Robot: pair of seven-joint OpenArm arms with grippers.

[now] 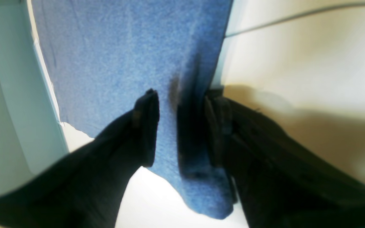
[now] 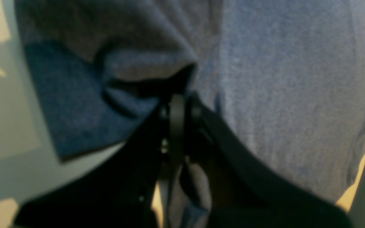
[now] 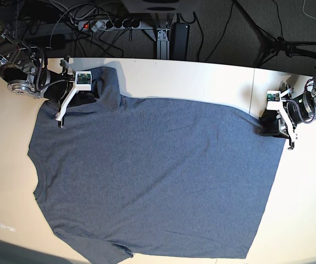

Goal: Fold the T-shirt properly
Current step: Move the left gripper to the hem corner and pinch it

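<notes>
The blue-grey T-shirt (image 3: 152, 176) lies spread flat on the pale table (image 3: 201, 77), neck to the left, with no lettering showing. My left gripper (image 3: 266, 128) is at the shirt's far right hem corner. In the left wrist view it (image 1: 182, 126) is open, with that corner of the T-shirt (image 1: 122, 57) lying between the fingers (image 1: 146, 126). My right gripper (image 3: 94, 94) is at the far left sleeve. In the right wrist view it (image 2: 179, 104) is shut on bunched cloth of the T-shirt (image 2: 296, 95), and the sleeve is lifted and creased there.
A power strip (image 3: 108, 25) with cables lies behind the table's far edge. Black stand legs (image 3: 278, 41) are at the back right. A thin seam (image 1: 296, 15) crosses the table beside the left gripper. Bare table shows along the far side and at the right.
</notes>
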